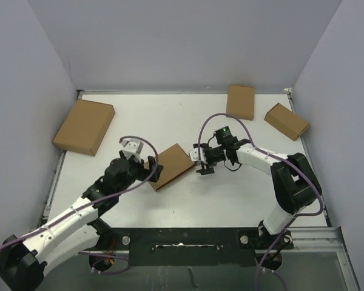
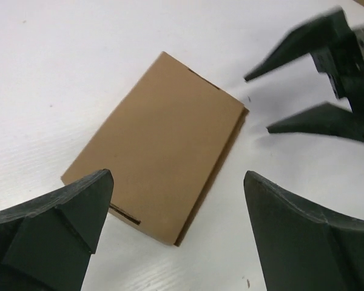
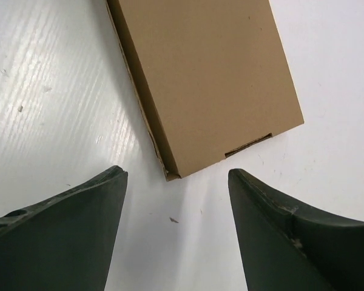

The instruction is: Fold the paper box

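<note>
Left end effector and right end effector released, empty. Risk: brown cardboard mailer box skids on white surface when nudged.

Centre frame, the paper box lies flat on the table between left gripper and right gripper. Larger box upper left; small box and second small box upper right.

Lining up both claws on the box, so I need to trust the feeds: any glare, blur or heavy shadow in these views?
Top external: evenly lit, sharp, only soft shadows. Left wrist: paper box crisp, left claw soft-focus up close. Right wrist: streaky glare on the table beside the box, right claw blurred.
</note>
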{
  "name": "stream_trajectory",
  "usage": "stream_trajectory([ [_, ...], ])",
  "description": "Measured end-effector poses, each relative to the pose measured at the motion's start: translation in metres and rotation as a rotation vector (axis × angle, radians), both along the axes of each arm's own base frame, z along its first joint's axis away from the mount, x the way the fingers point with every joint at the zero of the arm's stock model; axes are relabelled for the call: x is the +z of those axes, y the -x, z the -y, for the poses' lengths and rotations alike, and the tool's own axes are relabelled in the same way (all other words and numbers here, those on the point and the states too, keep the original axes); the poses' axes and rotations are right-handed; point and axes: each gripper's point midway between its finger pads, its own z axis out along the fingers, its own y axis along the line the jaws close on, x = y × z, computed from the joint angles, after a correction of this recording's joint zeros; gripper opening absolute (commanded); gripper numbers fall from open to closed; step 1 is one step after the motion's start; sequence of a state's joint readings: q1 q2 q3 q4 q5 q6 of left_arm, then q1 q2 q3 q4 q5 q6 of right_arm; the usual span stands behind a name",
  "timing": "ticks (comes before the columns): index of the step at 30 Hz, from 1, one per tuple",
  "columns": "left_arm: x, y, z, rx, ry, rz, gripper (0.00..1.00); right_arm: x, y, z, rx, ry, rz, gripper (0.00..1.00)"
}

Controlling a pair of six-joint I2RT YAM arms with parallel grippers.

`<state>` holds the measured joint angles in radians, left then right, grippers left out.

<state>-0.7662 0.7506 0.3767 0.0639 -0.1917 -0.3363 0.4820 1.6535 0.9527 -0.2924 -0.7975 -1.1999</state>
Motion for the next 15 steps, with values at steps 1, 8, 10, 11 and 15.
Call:
stream_trajectory([
  [1,0.004,-0.01,-0.005,0.034,0.017,-0.038,0.91,0.0,-0.002,0.002,-0.006,0.001,0.003,0.68],
  [8,-0.01,-0.073,-0.041,0.188,0.122,-0.317,0.76,-0.007,-0.003,-0.005,0.016,0.039,0.062,0.67],
  [10,-0.024,-0.084,-0.045,0.19,0.133,-0.389,0.75,-0.011,-0.006,-0.007,0.014,0.055,0.076,0.67],
  [11,-0.03,-0.088,-0.045,0.187,0.135,-0.416,0.72,-0.014,-0.007,-0.008,0.013,0.062,0.083,0.67],
  [15,-0.06,-0.093,-0.035,0.134,0.126,-0.523,0.6,-0.023,-0.013,-0.008,0.001,0.089,0.1,0.63],
])
